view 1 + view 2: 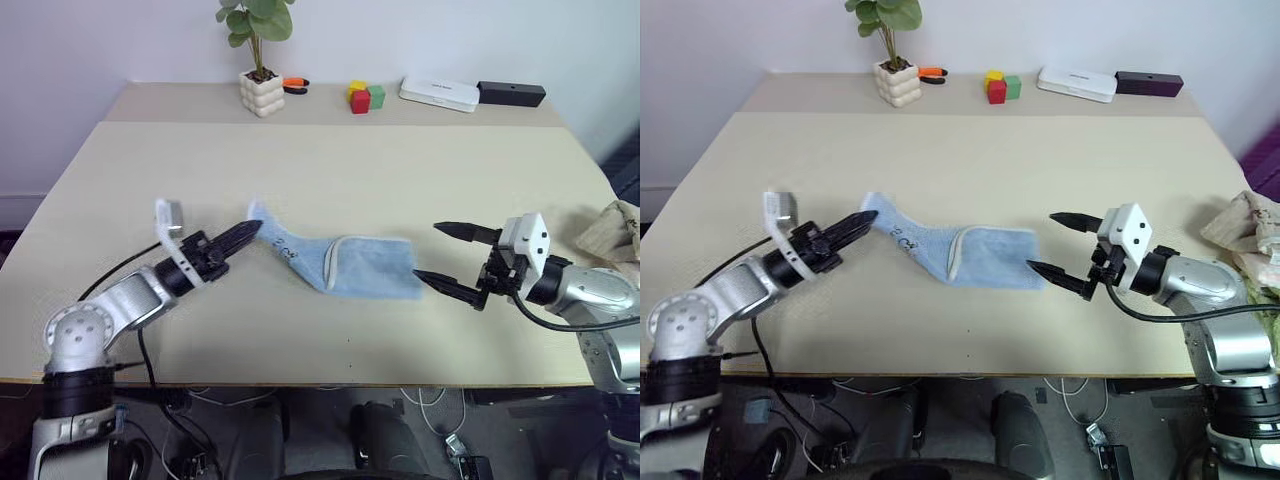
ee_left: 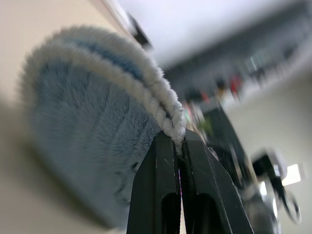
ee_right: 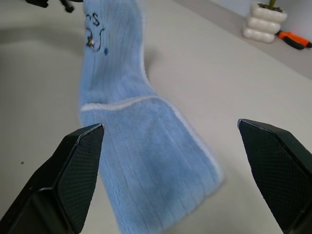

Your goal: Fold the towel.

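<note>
We've got our left fingers (image 1: 243,234) pinched tight on the towel's (image 1: 345,264) hemmed corner, lifting that end off the worktop (image 1: 330,170). Our right fingers (image 1: 448,257) gape wide, gripping nothing, the folded end just ahead of their tips.

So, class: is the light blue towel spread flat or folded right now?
Partly folded: the towel lies doubled on the table, hem across its middle, while the left gripper lifts one end in shut fingers.
</note>
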{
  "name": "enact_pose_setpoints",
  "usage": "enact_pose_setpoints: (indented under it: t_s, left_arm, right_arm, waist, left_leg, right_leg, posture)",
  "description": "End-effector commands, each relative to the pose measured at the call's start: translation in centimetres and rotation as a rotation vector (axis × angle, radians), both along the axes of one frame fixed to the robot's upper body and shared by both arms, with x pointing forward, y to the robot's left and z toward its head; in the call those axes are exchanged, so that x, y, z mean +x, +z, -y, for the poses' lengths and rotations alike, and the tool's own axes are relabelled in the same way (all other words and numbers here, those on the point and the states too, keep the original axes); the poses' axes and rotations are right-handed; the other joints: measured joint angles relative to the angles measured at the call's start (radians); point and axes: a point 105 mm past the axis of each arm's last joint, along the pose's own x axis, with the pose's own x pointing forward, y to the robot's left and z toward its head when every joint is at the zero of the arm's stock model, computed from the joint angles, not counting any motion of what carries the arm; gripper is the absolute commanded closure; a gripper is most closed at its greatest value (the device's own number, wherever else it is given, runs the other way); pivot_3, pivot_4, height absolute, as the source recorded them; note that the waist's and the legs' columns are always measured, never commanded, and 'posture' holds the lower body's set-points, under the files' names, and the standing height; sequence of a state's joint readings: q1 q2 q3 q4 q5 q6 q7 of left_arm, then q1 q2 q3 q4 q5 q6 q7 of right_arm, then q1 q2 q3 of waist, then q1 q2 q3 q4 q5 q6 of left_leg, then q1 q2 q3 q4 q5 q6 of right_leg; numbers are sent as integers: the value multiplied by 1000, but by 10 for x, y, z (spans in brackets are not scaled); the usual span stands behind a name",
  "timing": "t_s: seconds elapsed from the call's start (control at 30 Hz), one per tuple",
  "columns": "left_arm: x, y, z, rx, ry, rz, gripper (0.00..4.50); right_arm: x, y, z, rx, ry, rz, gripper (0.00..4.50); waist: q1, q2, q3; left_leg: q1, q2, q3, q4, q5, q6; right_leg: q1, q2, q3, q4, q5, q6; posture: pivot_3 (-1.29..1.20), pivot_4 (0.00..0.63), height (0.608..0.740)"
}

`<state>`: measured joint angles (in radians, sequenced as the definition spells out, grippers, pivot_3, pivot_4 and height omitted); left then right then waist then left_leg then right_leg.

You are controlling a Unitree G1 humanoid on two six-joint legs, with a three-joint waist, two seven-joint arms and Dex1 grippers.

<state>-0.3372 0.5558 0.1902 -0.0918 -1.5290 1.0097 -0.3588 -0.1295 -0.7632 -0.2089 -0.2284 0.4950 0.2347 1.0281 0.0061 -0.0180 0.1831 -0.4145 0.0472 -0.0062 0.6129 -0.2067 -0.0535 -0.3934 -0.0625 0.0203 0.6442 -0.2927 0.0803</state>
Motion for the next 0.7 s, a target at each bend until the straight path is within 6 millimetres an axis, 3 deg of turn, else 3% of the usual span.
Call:
enact_pose_setpoints:
  t_s: [0.03,0.4,0.7]
  left_arm:
    - [-14,2,26,51,-198,56,4466]
    - [13,-8,88,115,-407,155,4466]
    - [18,-20,141,106,-508,175,4466]
  right_arm:
    - [-1,12,6,-1,-17,54,0]
    - [-8,12,23,-25,-103,70,0]
    - [-20,9,26,-29,-148,68,0]
  waist:
    - [-1,0,0]
    - [6,0,0]
    - [4,-1,1]
  left_leg:
    - [0,0,0,0,0,0]
    - [-5,1,-2,2,0,0]
    - [-8,1,-3,3,0,0]
  right_leg:
    - [0,1,0,0,0,1]
    - [-4,3,0,1,2,7]
    - [-6,4,0,1,4,14]
  posture:
    - [0,150,740]
    - [0,150,740]
    - [0,150,740]
